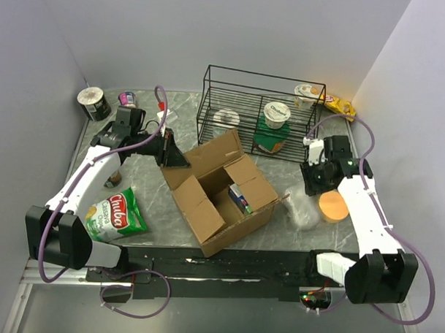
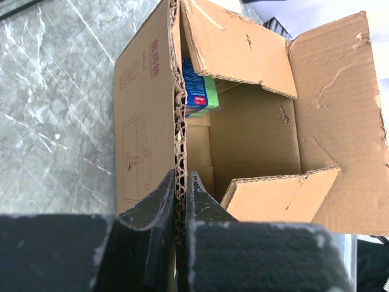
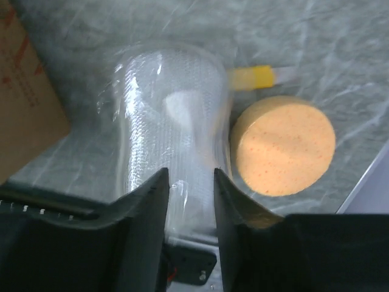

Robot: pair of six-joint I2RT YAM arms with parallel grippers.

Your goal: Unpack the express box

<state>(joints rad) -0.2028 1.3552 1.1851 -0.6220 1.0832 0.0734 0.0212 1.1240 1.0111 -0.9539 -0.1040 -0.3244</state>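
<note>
The express box (image 1: 221, 192) is a brown cardboard carton standing in the middle of the table with its top flaps spread open. My left gripper (image 1: 173, 159) is shut on the corrugated edge of its raised back-left flap. Inside the box (image 2: 249, 128) lies a blue and green packet (image 2: 197, 91). My right gripper (image 3: 190, 176) stands open to the right of the box (image 1: 315, 186). It hovers over a clear bubble-wrap bundle (image 3: 170, 103) lying on the table (image 1: 303, 211). A round orange sponge (image 3: 282, 145) lies next to the bundle.
A black wire basket (image 1: 253, 113) at the back holds a yogurt cup (image 1: 277, 113) on a jar. A green Chuba bag (image 1: 115, 214) lies at the front left. A cup (image 1: 94, 102) stands at the back left, a yellow packet (image 1: 340, 106) at the back right.
</note>
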